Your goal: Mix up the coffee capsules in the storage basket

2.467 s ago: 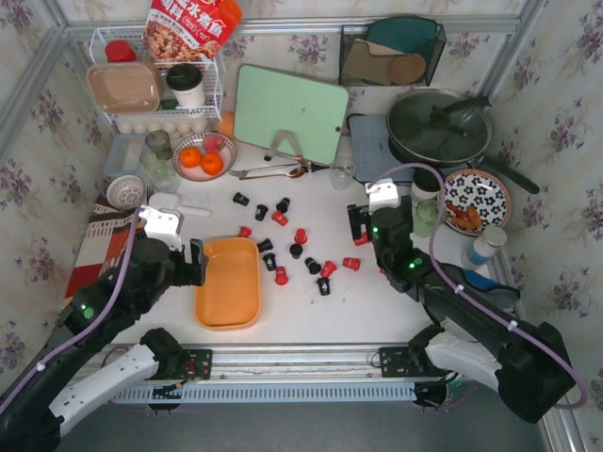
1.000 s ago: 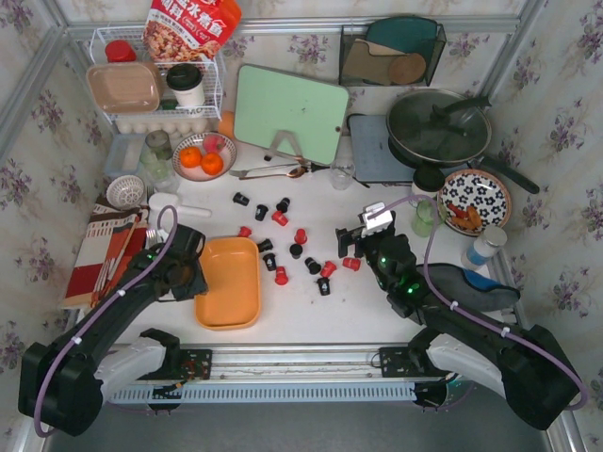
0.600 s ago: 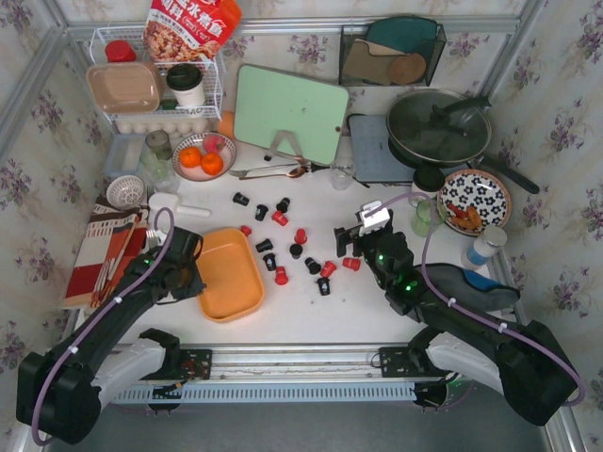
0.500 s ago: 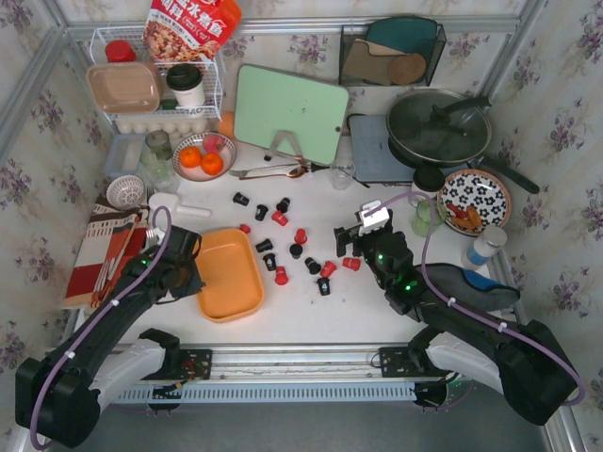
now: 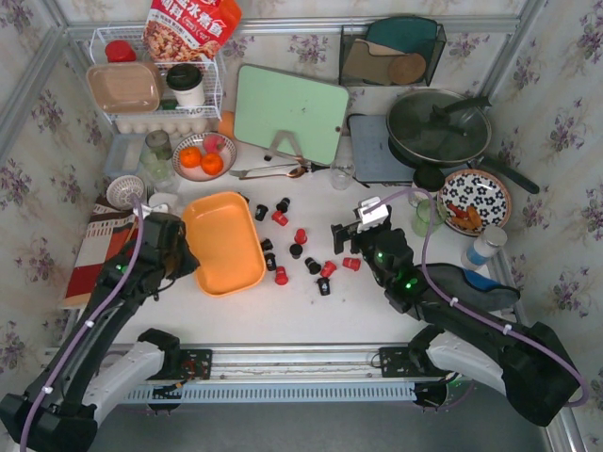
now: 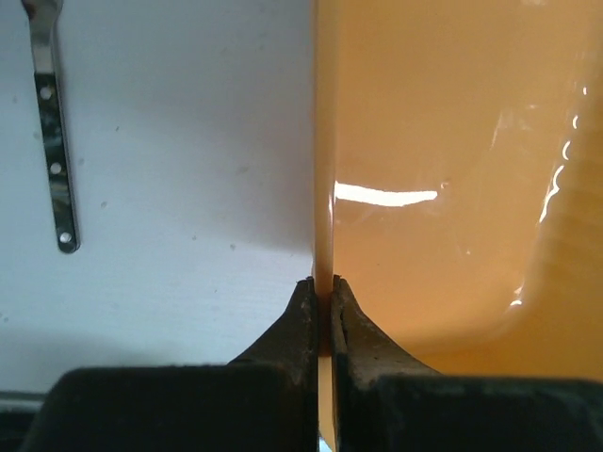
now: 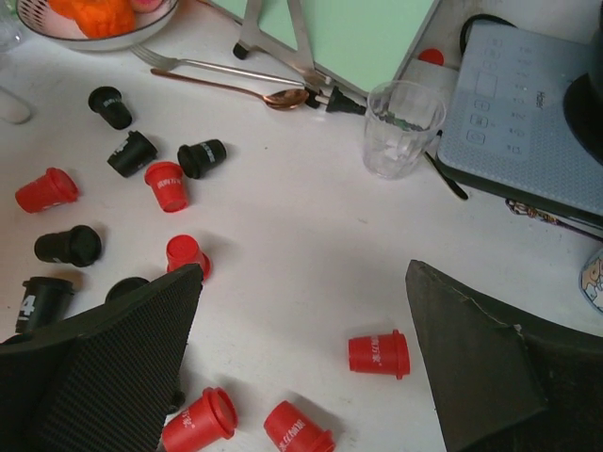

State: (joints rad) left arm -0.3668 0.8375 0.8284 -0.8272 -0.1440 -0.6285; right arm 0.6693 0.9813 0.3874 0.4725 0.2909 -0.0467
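One left end effector [image 6: 321, 294] pinches the storage basket [image 5: 223, 243], now dragged farther back.

Kitchen mock-up, staged in a framed cell. A cutting board [image 5: 290, 113] is propped at the back. A lidded pan [image 5: 439, 127] is set on a hob [image 5: 369, 151] right of the board. A wire rack [image 5: 215, 89] and fruit bowl [image 5: 203, 176] are placed left of it. Floral wallpaper [image 5: 565, 122] is held in aluminium framing [image 5: 283, 28].
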